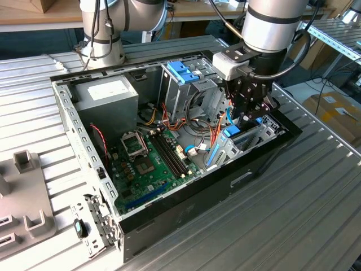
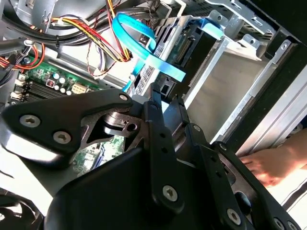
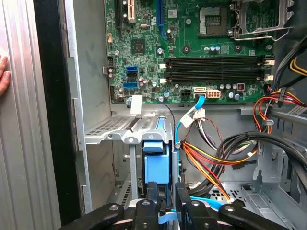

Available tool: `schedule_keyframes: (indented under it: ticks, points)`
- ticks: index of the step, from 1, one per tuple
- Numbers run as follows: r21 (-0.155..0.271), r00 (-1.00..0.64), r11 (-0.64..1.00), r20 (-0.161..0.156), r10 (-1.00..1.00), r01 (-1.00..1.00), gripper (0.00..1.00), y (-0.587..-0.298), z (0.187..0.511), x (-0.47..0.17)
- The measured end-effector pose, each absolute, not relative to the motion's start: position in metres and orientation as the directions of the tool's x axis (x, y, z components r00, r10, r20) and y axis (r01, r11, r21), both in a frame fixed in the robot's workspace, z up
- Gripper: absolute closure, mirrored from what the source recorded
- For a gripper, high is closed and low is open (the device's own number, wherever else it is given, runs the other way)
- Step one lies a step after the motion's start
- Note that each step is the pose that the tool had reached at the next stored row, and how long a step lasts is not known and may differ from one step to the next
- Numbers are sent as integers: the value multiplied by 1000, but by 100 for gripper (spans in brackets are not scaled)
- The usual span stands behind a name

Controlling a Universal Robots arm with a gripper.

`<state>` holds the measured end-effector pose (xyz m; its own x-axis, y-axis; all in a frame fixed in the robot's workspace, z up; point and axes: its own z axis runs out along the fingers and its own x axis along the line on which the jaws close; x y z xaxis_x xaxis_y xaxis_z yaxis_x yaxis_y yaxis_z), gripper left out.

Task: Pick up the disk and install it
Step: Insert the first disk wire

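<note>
The disk stands on edge in the drive bay at the case's front corner on the exterior view's right. Its light blue carrier [image 3: 157, 165] shows between the bay's grey metal walls [image 3: 120, 128], and in the exterior view as a blue patch [image 1: 230, 134] below the arm. My gripper [image 3: 165, 201] hangs straight over it, black fingers [image 3: 151, 194] closed in on the carrier's top edge. In the exterior view the gripper [image 1: 246, 119] reaches down into the open computer case [image 1: 169, 209]. The second wrist view shows the gripper [image 2: 165, 103] beside the bay's silver wall [image 2: 230, 81].
The green motherboard [image 1: 146, 161] covers part of the case floor. A bundle of red, yellow and black cables [image 3: 216, 160] and a blue flat cable [image 2: 144, 40] lie close to the bay. A blue bracket [image 1: 183, 70] tops the rear drive cage. A person's hand [image 2: 273, 165] rests outside the case.
</note>
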<state>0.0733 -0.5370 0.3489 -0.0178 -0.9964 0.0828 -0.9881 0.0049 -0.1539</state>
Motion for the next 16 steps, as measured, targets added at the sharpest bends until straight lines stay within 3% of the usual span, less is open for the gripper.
schedule_keyframes:
  ticks: [16]
  points:
    - [-67, -25, 19, 85, -996, -998, 71, -535, 351, 97]
